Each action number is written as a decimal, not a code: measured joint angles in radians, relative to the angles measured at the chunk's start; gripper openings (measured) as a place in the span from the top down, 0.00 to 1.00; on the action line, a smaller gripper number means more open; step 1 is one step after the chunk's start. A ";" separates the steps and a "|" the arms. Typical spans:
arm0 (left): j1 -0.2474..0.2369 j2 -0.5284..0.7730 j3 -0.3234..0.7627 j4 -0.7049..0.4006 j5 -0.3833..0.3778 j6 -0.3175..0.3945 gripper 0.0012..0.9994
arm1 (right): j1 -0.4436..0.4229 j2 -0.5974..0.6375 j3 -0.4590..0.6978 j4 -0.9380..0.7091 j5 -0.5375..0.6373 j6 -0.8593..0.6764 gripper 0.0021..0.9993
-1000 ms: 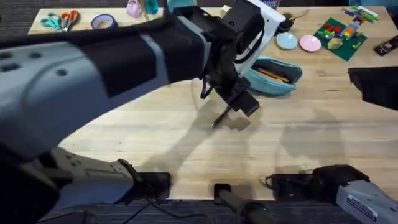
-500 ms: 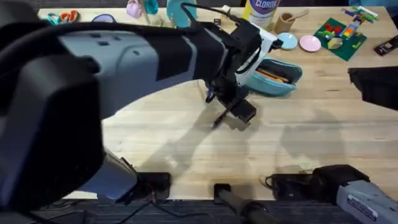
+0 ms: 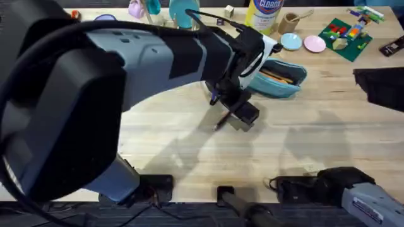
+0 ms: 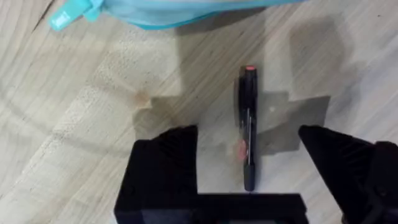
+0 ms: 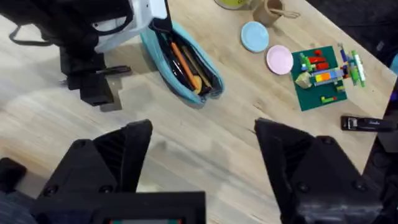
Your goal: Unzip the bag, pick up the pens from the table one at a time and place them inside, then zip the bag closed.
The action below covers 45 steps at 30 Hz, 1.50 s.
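The left claw is lowered over the middle of the desk, its fingers spread apart on either side of a black pen lying flat on the wood; no contact with the pen is visible. The turquoise bag lies just beyond it, far and slightly right, unzipped, with orange and dark items showing inside in the right wrist view. The right claw hangs over the right side of the desk, well apart from the bag, fingers wide apart and holding nothing.
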 joint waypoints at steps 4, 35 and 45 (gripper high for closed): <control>-0.004 0.000 0.000 -0.008 -0.010 0.000 0.01 | 0.000 0.000 0.000 0.000 0.000 0.000 0.00; -0.088 0.011 0.005 -0.044 -0.151 -0.034 0.79 | 0.000 0.000 0.000 0.000 0.000 0.000 0.00; -0.089 0.011 0.008 -0.048 -0.145 -0.038 0.95 | 0.000 0.000 0.000 0.000 0.000 0.000 0.00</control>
